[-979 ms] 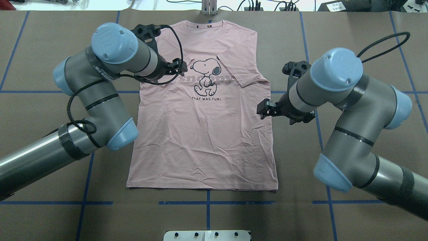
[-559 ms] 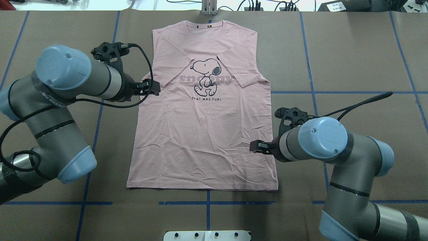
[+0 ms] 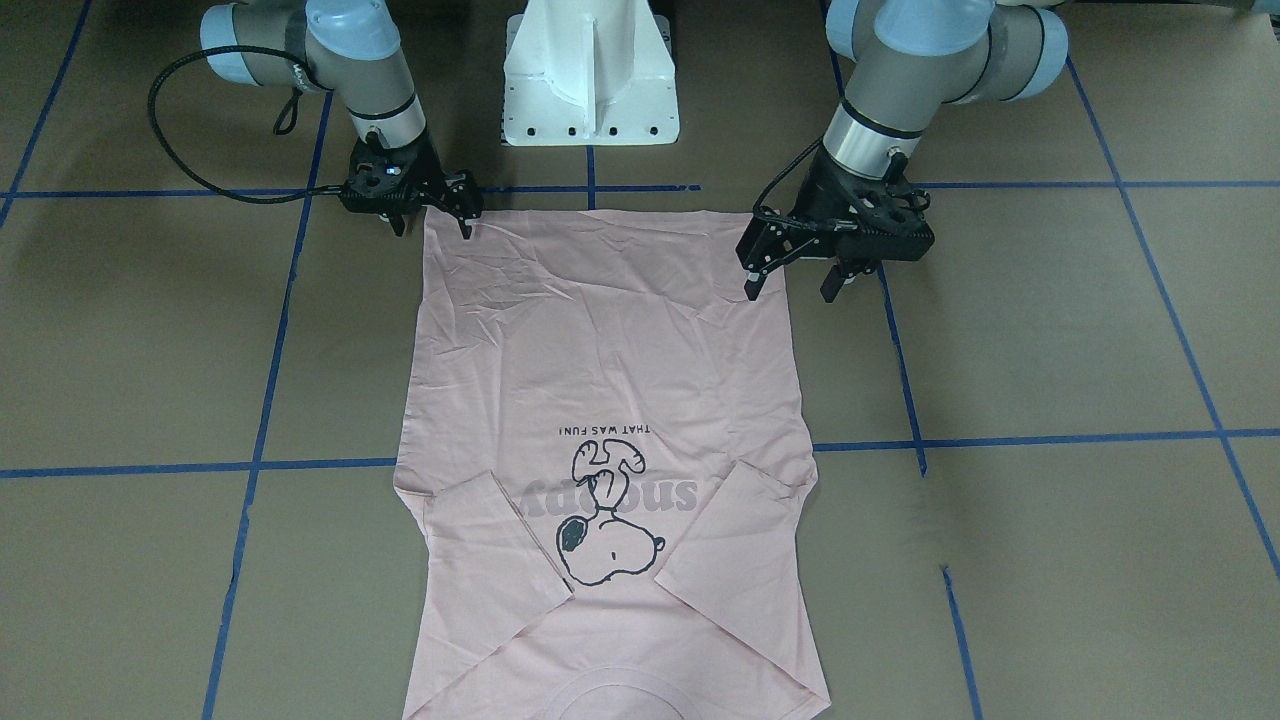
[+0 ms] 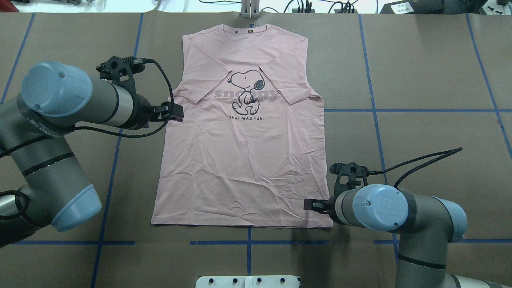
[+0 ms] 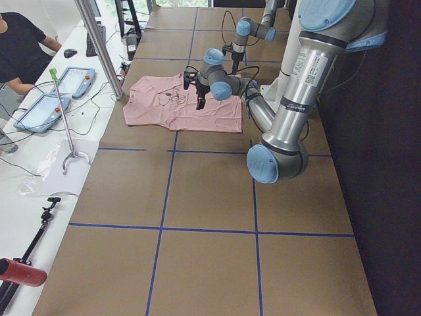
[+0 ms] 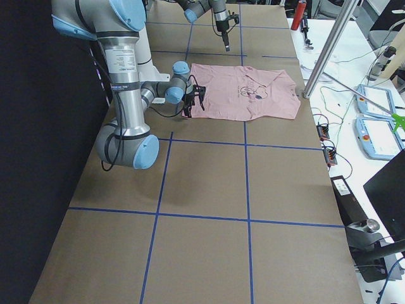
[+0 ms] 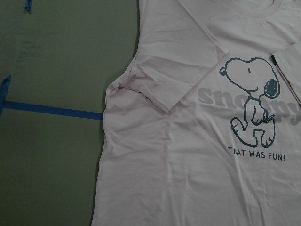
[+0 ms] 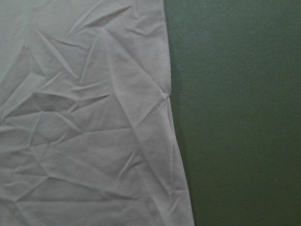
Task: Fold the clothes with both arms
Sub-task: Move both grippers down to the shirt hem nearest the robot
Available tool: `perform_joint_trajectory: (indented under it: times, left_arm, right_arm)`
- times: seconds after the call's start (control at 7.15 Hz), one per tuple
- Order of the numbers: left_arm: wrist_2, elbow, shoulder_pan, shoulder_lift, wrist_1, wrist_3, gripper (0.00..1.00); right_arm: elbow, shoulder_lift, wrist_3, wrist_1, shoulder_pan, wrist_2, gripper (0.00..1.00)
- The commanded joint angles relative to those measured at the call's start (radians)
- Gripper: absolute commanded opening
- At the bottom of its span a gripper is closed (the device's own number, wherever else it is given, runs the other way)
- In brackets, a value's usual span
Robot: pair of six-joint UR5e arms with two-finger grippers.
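Now you see the pink T-shirt flat on the brown table, print up, sleeves folded inward. The left gripper hangs spread over its left edge; the right gripper, spread too, is at its near right hem corner.

A brown-covered table, squared off by blue tape lines, carries a white pedestal at the middle of one long edge. On the white side bench (strewn with cables) lie a tablet-like pendant, a second pendant, a long-handled grabber and a red-ended pole. A person in a black top is at its far end, near a slanting metal post.
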Motion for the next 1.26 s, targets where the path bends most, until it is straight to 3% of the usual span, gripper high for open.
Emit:
perform_joint_trajectory:
  times: [0.0,0.56,0.7,0.84,0.98,1.12]
  left_arm:
    - [-0.001,-0.001,0.003,-0.003,0.000,-0.001,1.00]
    - [-0.003,-0.001,0.004,-0.007,0.000,-0.003,1.00]
    - [-0.003,-0.001,0.004,-0.007,0.000,-0.003,1.00]
    - [-0.003,-0.001,0.004,-0.009,0.000,-0.003,1.00]
    - [-0.004,-0.001,0.004,-0.009,0.000,-0.003,1.00]
    - [-0.004,-0.001,0.006,-0.009,0.000,-0.006,1.00]
  right_arm:
    - [0.013,-0.009,0.013,0.000,-0.015,0.003,1.00]
    - [0.006,-0.011,0.016,-0.003,-0.041,0.004,1.00]
    - [0.006,-0.009,0.016,-0.002,-0.041,0.006,0.91]
    - [0.004,-0.011,0.016,-0.003,-0.041,0.010,0.74]
    - [0.004,-0.011,0.016,-0.003,-0.041,0.010,0.49]
    - [0.009,-0.011,0.016,-0.002,-0.041,0.012,0.08]
